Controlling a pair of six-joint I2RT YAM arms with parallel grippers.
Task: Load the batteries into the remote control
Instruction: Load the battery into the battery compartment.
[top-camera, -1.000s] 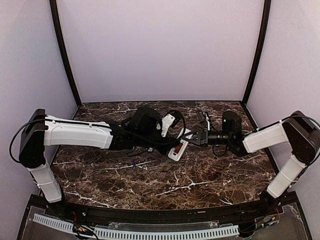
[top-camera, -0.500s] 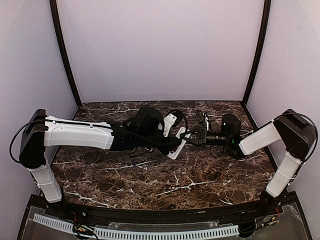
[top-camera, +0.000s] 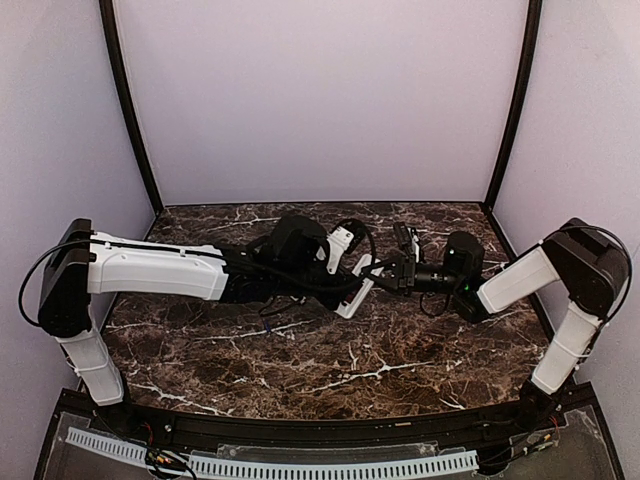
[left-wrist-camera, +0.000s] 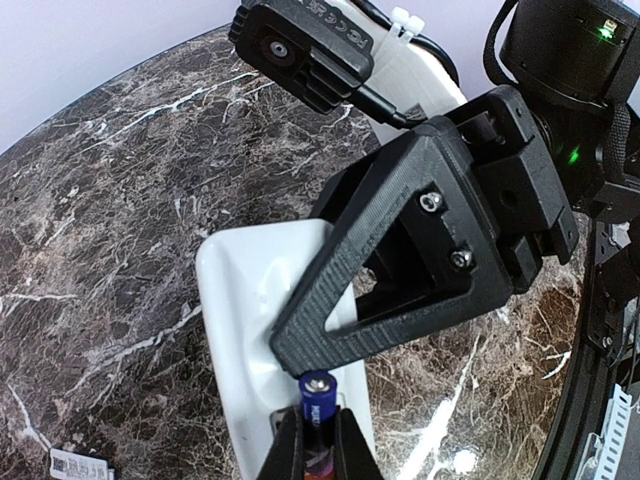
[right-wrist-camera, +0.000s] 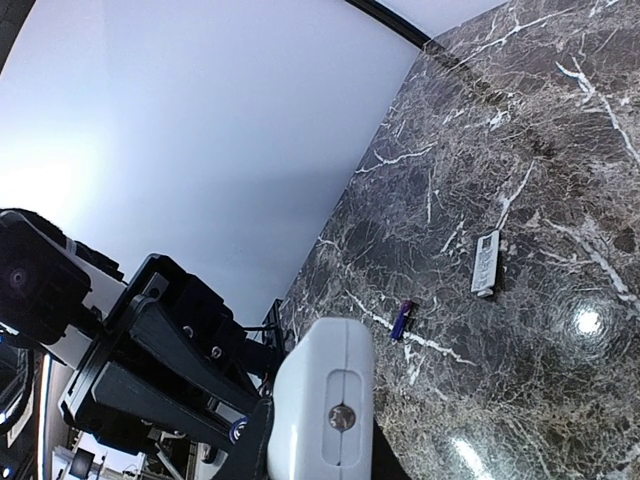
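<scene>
Dark marble table (top-camera: 300, 370), lilac walls (top-camera: 320, 100), left hand (left-wrist-camera: 318, 448) clenched on a battery (left-wrist-camera: 318, 405) at the remote control (left-wrist-camera: 245, 320) edge, right hand (right-wrist-camera: 318, 455) grasping the remote control, second battery (right-wrist-camera: 401, 320) loose on the table.

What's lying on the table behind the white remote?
Past the remote, a purple battery lies on the marble table, with a small pale flat piece lying apart from it. The remote hides the bit of table right beneath it.

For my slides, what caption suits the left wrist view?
Left end effector holds a battery at the remote control.
</scene>
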